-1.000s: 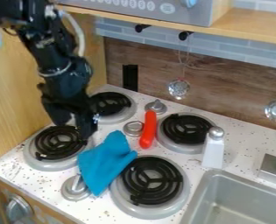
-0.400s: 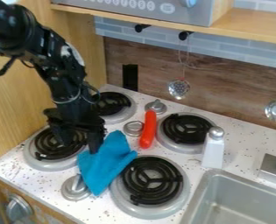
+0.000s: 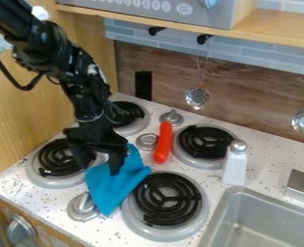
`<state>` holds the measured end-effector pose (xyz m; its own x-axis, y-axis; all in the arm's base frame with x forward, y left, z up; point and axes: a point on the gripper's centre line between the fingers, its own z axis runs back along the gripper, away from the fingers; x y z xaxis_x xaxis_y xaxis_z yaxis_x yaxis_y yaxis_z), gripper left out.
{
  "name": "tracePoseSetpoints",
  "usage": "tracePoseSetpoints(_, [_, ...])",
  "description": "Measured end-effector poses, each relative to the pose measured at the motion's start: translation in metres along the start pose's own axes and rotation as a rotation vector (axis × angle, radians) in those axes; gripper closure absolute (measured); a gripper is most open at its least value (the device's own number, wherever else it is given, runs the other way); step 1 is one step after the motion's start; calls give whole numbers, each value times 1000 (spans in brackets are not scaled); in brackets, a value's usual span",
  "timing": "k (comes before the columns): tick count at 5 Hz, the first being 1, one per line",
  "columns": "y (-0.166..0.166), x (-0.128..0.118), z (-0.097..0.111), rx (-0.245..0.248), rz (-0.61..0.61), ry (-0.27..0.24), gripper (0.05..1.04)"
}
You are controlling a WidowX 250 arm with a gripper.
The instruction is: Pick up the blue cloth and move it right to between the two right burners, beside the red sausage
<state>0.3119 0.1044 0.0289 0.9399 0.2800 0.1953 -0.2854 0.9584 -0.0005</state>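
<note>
My gripper (image 3: 100, 169) hangs over the upper part of the blue cloth (image 3: 113, 187), its two fingers spread apart with cloth showing below and between them. The cloth lies crumpled between the left front burner (image 3: 56, 158) and the near burner (image 3: 168, 199), its lower tip beside a metal knob (image 3: 83, 206). Whether the fingertips touch the cloth, I cannot tell. To the right of the gripper, an orange-red sausage-shaped object (image 3: 162, 143) lies by a round knob.
A white and silver bottle-like item (image 3: 235, 164) stands right of the far burner (image 3: 206, 142). The sink (image 3: 265, 223) is at the lower right. Ladles hang on the back wall under the wooden shelf (image 3: 274, 32).
My gripper has moved right and somewhat down, from over the left front burner to over the cloth. The cloth and the other items have stayed put.
</note>
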Motion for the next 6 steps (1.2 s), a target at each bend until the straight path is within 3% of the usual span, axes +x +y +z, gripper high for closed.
tracePoseSetpoints(2, [-6,8,-23,17,21,44,136])
tracePoseSetpoints(4, [-7,5,-34,51,58,86,700])
tracePoseSetpoints(5, [-11,-1,-35,63,41,99,880])
tracePoseSetpoints(6, [-13,-16,-33,60,16,115,938])
